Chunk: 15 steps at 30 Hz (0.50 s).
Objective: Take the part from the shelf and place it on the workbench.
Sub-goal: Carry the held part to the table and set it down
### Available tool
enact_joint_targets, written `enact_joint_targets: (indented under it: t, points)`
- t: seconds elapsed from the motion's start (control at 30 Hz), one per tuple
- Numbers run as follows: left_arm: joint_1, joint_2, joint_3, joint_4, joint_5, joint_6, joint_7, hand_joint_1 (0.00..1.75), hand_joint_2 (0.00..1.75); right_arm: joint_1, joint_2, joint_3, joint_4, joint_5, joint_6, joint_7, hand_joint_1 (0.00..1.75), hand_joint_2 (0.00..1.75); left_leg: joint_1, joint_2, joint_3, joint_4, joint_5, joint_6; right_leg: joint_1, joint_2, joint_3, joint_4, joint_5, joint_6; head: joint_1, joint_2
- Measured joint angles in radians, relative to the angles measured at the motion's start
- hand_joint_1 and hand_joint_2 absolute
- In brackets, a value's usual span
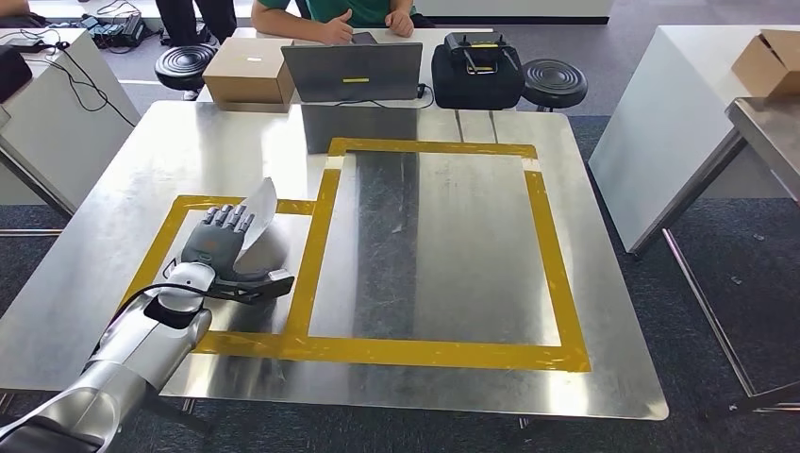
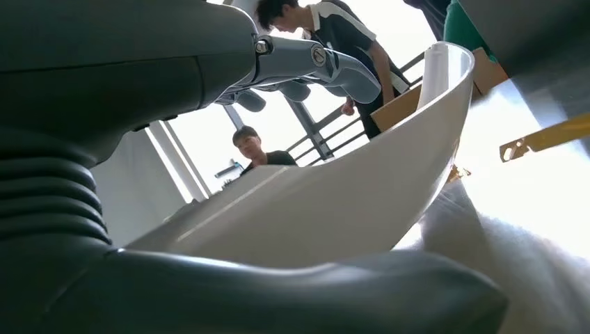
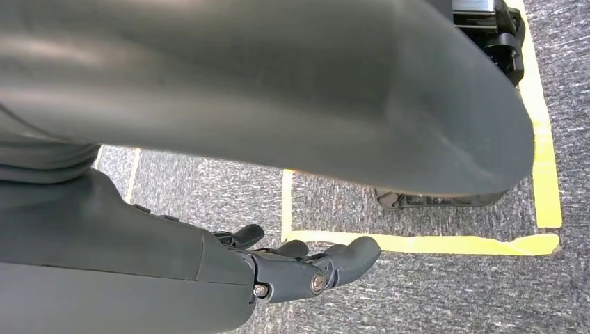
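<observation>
My left hand (image 1: 219, 247) grips a white curved shell-like part (image 1: 257, 222) over the workbench (image 1: 453, 236), inside the small yellow-taped rectangle (image 1: 179, 212) at its left. In the left wrist view the part (image 2: 334, 209) lies between the thick thumb (image 2: 313, 296) and the darker fingers (image 2: 313, 66); whether it touches the metal top I cannot tell. My right hand (image 3: 306, 268) hangs beside my body above grey carpet, fingers loosely bent, holding nothing.
A larger yellow-taped rectangle (image 1: 552, 255) marks the bench's middle. Along the far edge stand a cardboard box (image 1: 247, 74), a laptop (image 1: 351, 71) and a black case (image 1: 476, 71), with a person (image 1: 330, 14) seated behind. A white table (image 1: 679, 113) stands to the right.
</observation>
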Motion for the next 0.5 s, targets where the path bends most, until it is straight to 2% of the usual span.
enact_joint_targets:
  t: [0.17, 0.23, 0.37, 0.5]
  points:
    - [0.021, 0.013, -0.039, -0.091, 0.000, 0.150, 0.158, 0.00, 0.00, 0.000, 0.001, 0.000, 0.000, -0.003, 0.000, 0.002, 0.00, 0.00, 0.000, 0.000, 0.000, 0.000, 0.000, 0.000, 0.000, 0.000, 0.000, 0.000, 0.000, 0.000, 0.000, 0.000]
    - [0.052, 0.023, -0.047, -0.169, 0.000, 0.177, 0.192, 0.00, 0.00, 0.000, 0.001, -0.001, 0.000, -0.004, 0.000, 0.002, 0.00, 0.00, 0.000, 0.000, 0.000, 0.000, 0.000, 0.000, 0.000, 0.000, 0.000, 0.000, 0.000, 0.000, 0.000, 0.000]
    - [0.148, 0.055, -0.051, -0.359, 0.000, 0.114, 0.237, 0.00, 0.00, 0.001, 0.001, -0.001, 0.000, -0.001, 0.000, -0.005, 0.00, 0.00, 0.000, 0.001, -0.001, 0.000, -0.001, 0.000, 0.000, 0.001, -0.001, 0.000, -0.001, 0.000, 0.000, 0.000]
    - [0.218, 0.082, -0.047, -0.502, 0.000, 0.073, 0.207, 0.00, 0.00, 0.001, 0.001, -0.001, 0.000, 0.007, 0.000, -0.011, 0.00, 0.00, 0.000, -0.001, -0.001, 0.000, -0.001, 0.000, 0.000, 0.000, -0.001, 0.000, -0.001, 0.000, 0.000, 0.000]
